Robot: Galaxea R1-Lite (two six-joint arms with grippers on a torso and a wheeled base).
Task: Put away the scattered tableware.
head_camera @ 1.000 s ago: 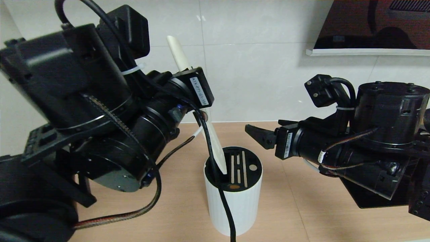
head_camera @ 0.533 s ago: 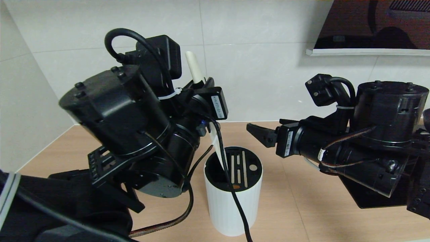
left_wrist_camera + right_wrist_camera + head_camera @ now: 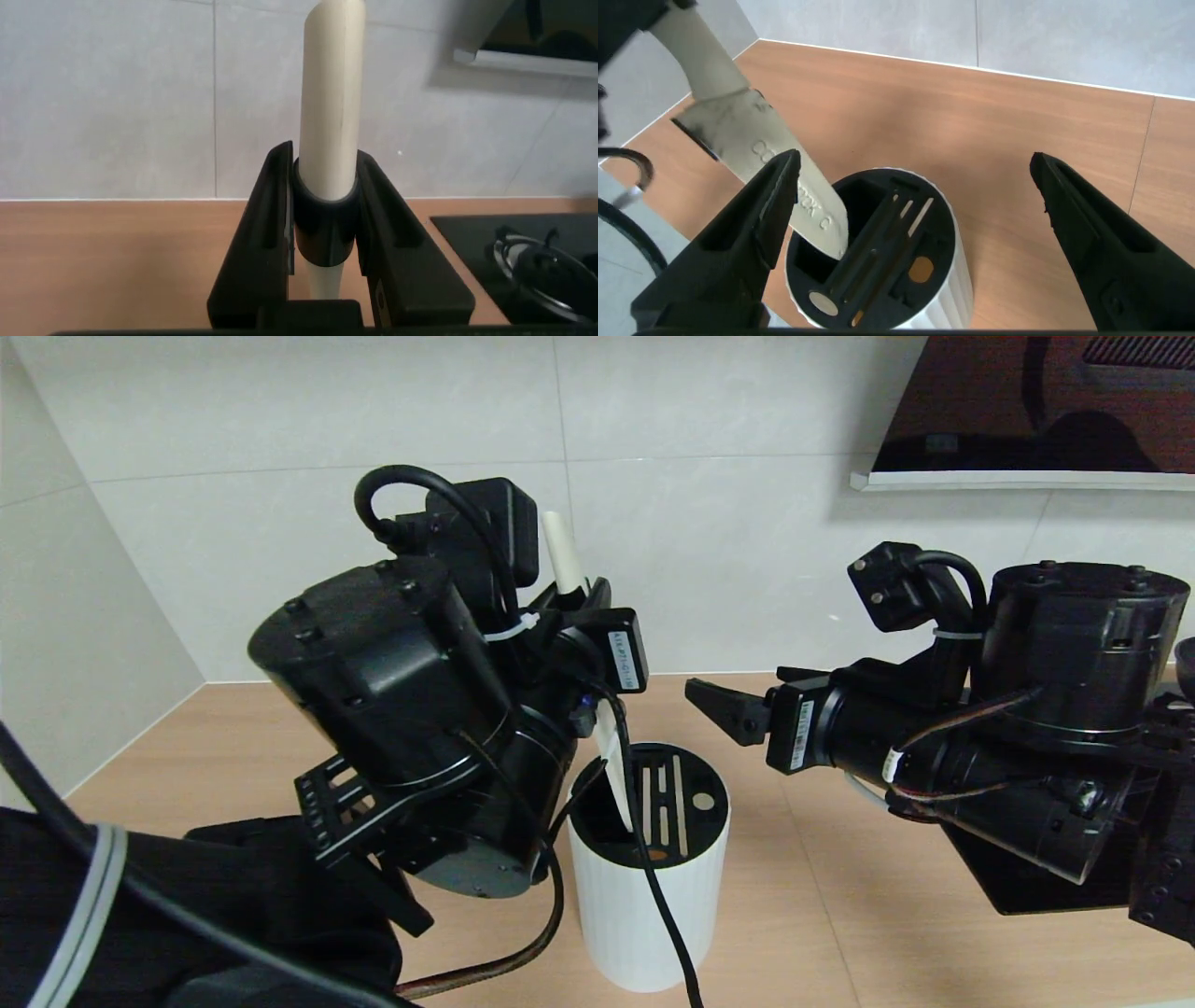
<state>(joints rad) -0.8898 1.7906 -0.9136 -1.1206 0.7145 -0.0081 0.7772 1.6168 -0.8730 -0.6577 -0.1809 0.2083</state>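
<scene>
the left gripper [image 3: 583, 602] hangs over the white slotted holder [image 3: 644, 915], which stands on the wooden tabletop [image 3: 840, 915] near its front edge. its fingers [image 3: 276, 224] pinch the handle of a cream knife [image 3: 563, 555], held steeply tilted with the handle up toward the tiled wall. the blade tip dips into the wide opening on the holder's left side, beside the narrow slots. the right gripper [image 3: 738, 695] hovers just right of the holder's top, its fingers spread wide with nothing between them. a black hob [image 3: 542, 271] lies at the tabletop's right edge.
</scene>
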